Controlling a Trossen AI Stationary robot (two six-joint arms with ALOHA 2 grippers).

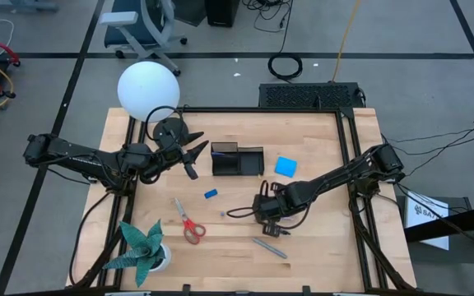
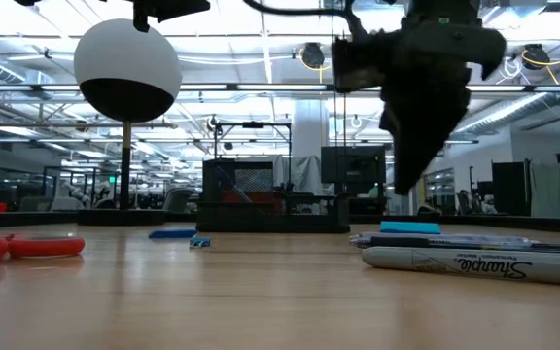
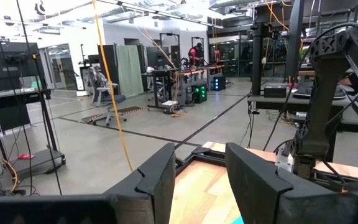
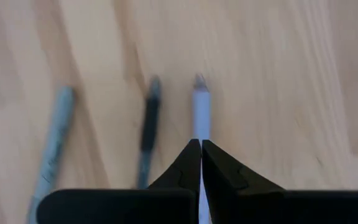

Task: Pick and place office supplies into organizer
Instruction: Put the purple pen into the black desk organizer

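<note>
My right gripper (image 1: 270, 220) (image 4: 201, 146) is shut and points down above three pens lying on the wood: a grey marker (image 4: 55, 143), a dark pen (image 4: 148, 124) and a pale pen (image 4: 201, 106). In the low view it hangs clear above the marker (image 2: 455, 262). My left gripper (image 1: 191, 158) (image 3: 197, 180) is open and held level above the table, just left of the black organizer (image 1: 237, 160). The blue pad (image 1: 285, 166) lies right of the organizer. A tiny blue block (image 1: 211, 194) and the red-handled scissors (image 1: 189, 224) lie on the table, nearer the front.
A white globe lamp (image 1: 148, 89) stands at the far left corner, and its black base is beside my left arm. A green paper plant (image 1: 142, 247) sits at the near left corner. A dark cable (image 1: 241, 214) loops beside my right gripper. Black frame rails run along the table's right edge (image 1: 354, 164).
</note>
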